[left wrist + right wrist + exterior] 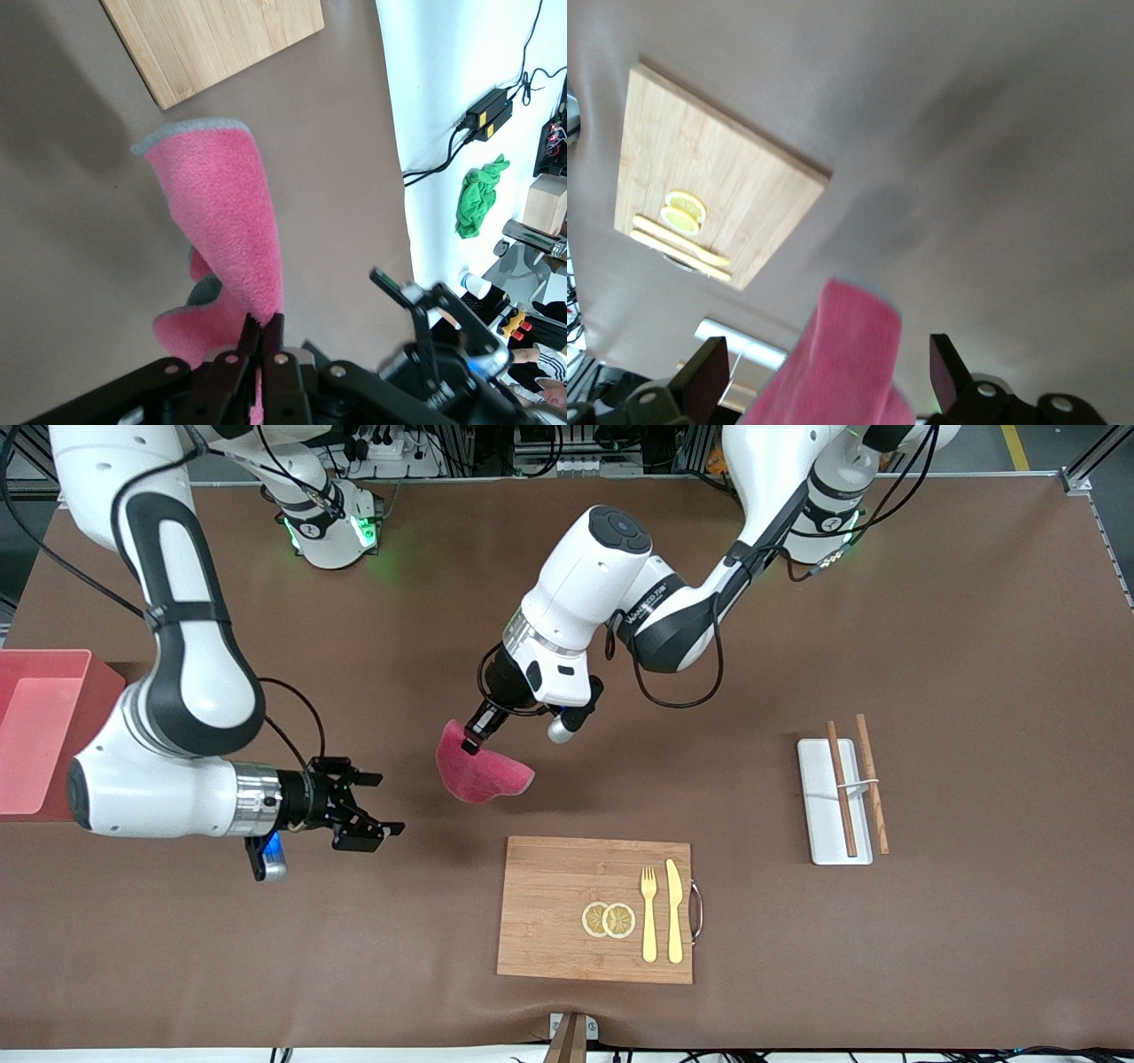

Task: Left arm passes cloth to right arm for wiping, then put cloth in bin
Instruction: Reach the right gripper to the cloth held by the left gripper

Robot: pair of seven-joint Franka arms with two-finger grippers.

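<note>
The cloth [483, 771] is held up in the air by the left gripper [478, 731], whose fingers are pinched together on one upper corner, so that the fabric hangs down over the bare table [974, 646] in a loose fold. In the left wrist view the same cloth [221, 239] is seen trailing from the closed fingertips [251, 341], its pink fuzzy face turned outward and a grey edge showing at the free end. The right gripper [368, 815] is held slanting steeply down over the table toward the right arm's end, beside the cloth and apart from it, with its fingers spread wide. In the right wrist view the cloth [846, 354] is seen between those two spread fingers [700, 376] (whether it is touched by them cannot be told from there). The bin [40, 726] is set at the table's edge at the right arm's end, partly covered by the right arm [177, 691]. A board [567, 908] lies nearer the camera than the cloth, and on it two lemon slices [609, 919], a fork [648, 912] and a knife [674, 911] are laid. Toward the left arm's end a white tray [819, 797] is seen with two chopsticks [842, 788] across it.
</note>
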